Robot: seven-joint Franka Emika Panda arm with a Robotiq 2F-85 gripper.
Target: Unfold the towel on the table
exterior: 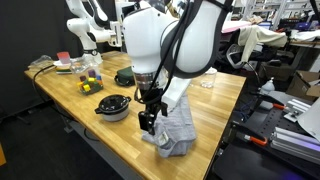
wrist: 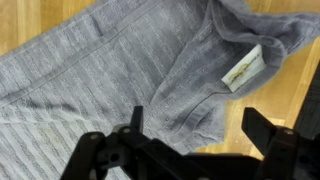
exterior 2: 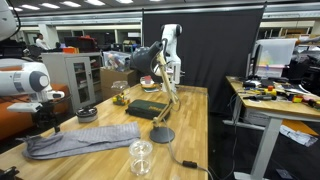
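The grey-blue towel (wrist: 120, 60) lies folded and rumpled on the wooden table (exterior: 215, 95), with a white label (wrist: 243, 68) showing on a turned-over flap. In one exterior view it appears as a long crumpled strip (exterior 2: 85, 140) near the table edge (exterior: 178, 130). My gripper (wrist: 198, 116) hovers just above the towel's folded edge, open, with nothing between its fingers (wrist: 136, 118). In the exterior views the gripper (exterior: 148, 120) (exterior 2: 45, 126) points down over one end of the towel.
A small dark lidded pot (exterior: 112, 107) (exterior 2: 87, 114) sits beside the towel. A glass jar (exterior 2: 141, 157), a desk lamp (exterior 2: 162, 135) with a cable and a dark green pouch (exterior 2: 145, 110) stand on the table. Coloured small objects (exterior: 88, 83) lie farther back.
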